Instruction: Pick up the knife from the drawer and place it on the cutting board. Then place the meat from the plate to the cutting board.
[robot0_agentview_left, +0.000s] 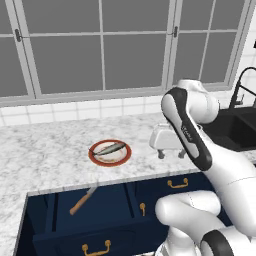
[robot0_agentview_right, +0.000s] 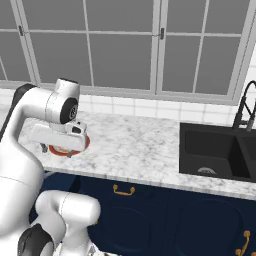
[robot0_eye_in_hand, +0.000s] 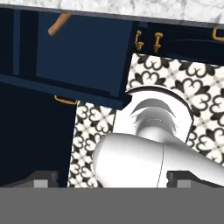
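Note:
The navy drawer (robot0_agentview_left: 107, 212) stands pulled out below the counter at the lower left. In it lies the knife (robot0_agentview_left: 82, 200), its wooden handle (robot0_eye_in_hand: 59, 25) toward the front. The red-rimmed plate (robot0_agentview_left: 122, 157) sits on the marble counter with the grey fish-shaped meat (robot0_agentview_left: 109, 148) on it. My gripper (robot0_agentview_left: 171, 155) hovers over the counter's front edge, to the right of the plate, apart from both knife and meat. Its fingertips (robot0_eye_in_hand: 41, 179) stand wide apart, open, with nothing held. In the right base view the gripper (robot0_agentview_right: 60, 151) partly hides the plate (robot0_agentview_right: 86, 144). The cutting board is out of view.
A black sink (robot0_agentview_right: 215, 150) with a dark faucet (robot0_agentview_right: 245, 107) lies at the counter's right end. Windows and a white tiled wall (robot0_agentview_left: 75, 110) back the counter. Navy cabinet fronts with brass handles (robot0_agentview_right: 123, 190) run below, over a patterned floor (robot0_eye_in_hand: 175, 83).

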